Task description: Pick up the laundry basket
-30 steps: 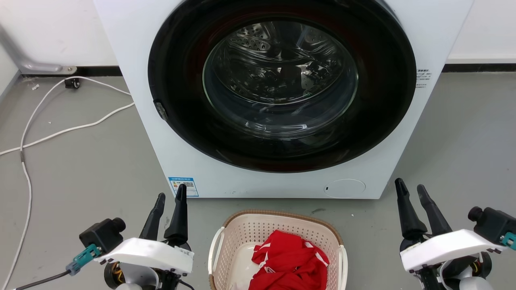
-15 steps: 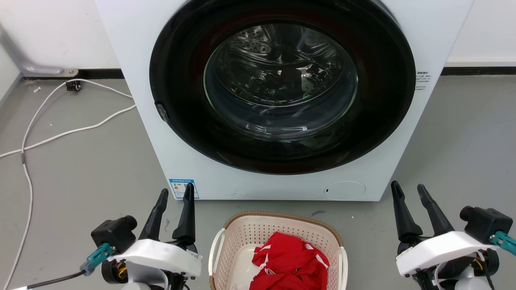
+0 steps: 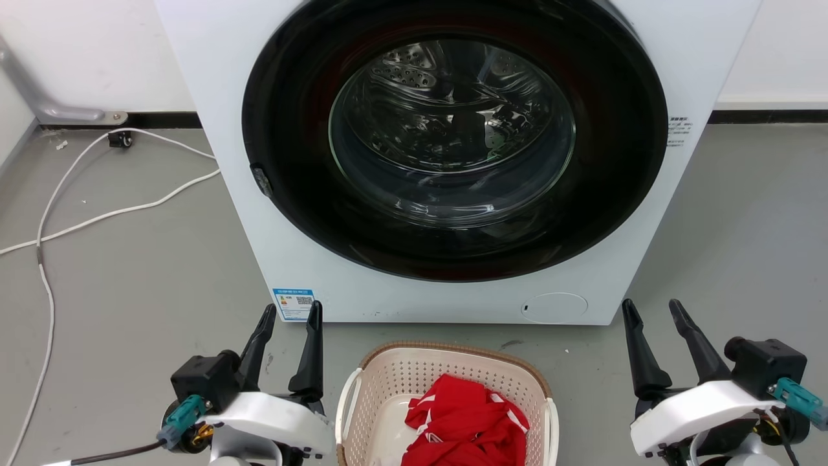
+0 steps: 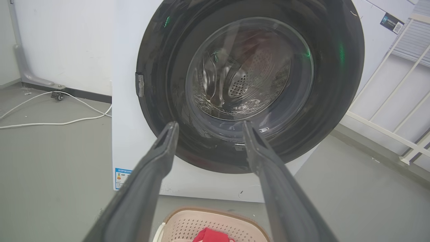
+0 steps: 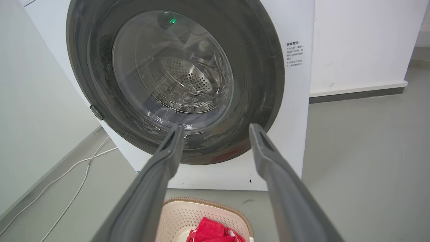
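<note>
The laundry basket (image 3: 394, 382) is beige with a brown woven-look rim and white side handles. It stands on the floor at the bottom middle of the head view, just in front of the washing machine, with a red garment (image 3: 466, 421) inside. My left gripper (image 3: 292, 308) is open to the basket's left, fingers pointing at the machine and touching nothing. My right gripper (image 3: 650, 304) is open further off to the basket's right, also empty. The basket (image 4: 188, 225) lies below the open left gripper (image 4: 210, 124) in the left wrist view. In the right wrist view the basket (image 5: 188, 215) lies below the open right gripper (image 5: 216, 127).
The white washing machine (image 3: 259, 246) stands close behind the basket, its round dark glass door (image 3: 453, 129) shut. White cables (image 3: 97, 213) trail over the grey floor at left. A white rail rack (image 4: 386, 124) stands to the machine's right in the left wrist view.
My left gripper has shifted right, closer to the basket, and my right gripper has edged left. The gap between each pair of fingers is unchanged. The basket has not moved.
</note>
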`<state>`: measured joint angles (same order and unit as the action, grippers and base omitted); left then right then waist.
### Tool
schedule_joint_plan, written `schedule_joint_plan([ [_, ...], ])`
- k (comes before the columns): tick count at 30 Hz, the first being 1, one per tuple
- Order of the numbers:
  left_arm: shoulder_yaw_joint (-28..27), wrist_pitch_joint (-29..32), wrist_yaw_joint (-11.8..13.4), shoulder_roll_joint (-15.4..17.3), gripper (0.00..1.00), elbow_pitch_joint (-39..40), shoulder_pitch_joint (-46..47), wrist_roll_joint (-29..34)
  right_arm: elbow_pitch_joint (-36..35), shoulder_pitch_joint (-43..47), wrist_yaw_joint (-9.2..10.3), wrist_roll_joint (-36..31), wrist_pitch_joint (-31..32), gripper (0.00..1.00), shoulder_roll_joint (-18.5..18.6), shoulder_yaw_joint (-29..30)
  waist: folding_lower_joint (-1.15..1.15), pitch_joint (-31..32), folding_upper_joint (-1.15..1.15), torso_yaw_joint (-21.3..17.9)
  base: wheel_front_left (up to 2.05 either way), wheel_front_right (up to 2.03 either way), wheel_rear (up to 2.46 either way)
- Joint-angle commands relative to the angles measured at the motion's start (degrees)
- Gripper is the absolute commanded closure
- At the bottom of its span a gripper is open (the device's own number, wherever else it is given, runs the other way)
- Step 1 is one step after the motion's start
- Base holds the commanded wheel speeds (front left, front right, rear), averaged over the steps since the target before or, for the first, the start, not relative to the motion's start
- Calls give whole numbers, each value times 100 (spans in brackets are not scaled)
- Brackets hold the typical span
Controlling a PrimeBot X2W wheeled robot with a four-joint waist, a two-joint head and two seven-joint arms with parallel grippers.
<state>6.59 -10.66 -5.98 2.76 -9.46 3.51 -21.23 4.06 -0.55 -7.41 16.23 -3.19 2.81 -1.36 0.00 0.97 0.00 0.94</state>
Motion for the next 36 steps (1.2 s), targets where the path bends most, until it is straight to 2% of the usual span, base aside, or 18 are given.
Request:
schedule_joint_plan([
  [1,10,-60,32,16,0,11,-12,154,-84,36,-9,-153,-27,0,13,-15,0,3,0,0,0,0,0],
  [13,-14,-236,138,17,0,-189,37,828,-148,157,-11,-740,-31,0,13,25,0,-7,0,-17,0,0,0],
  [36,128,-468,157,18,0,-273,55,1599,-154,228,-7,-1259,-267,0,12,8,0,-56,0,1,0,0,0],
])
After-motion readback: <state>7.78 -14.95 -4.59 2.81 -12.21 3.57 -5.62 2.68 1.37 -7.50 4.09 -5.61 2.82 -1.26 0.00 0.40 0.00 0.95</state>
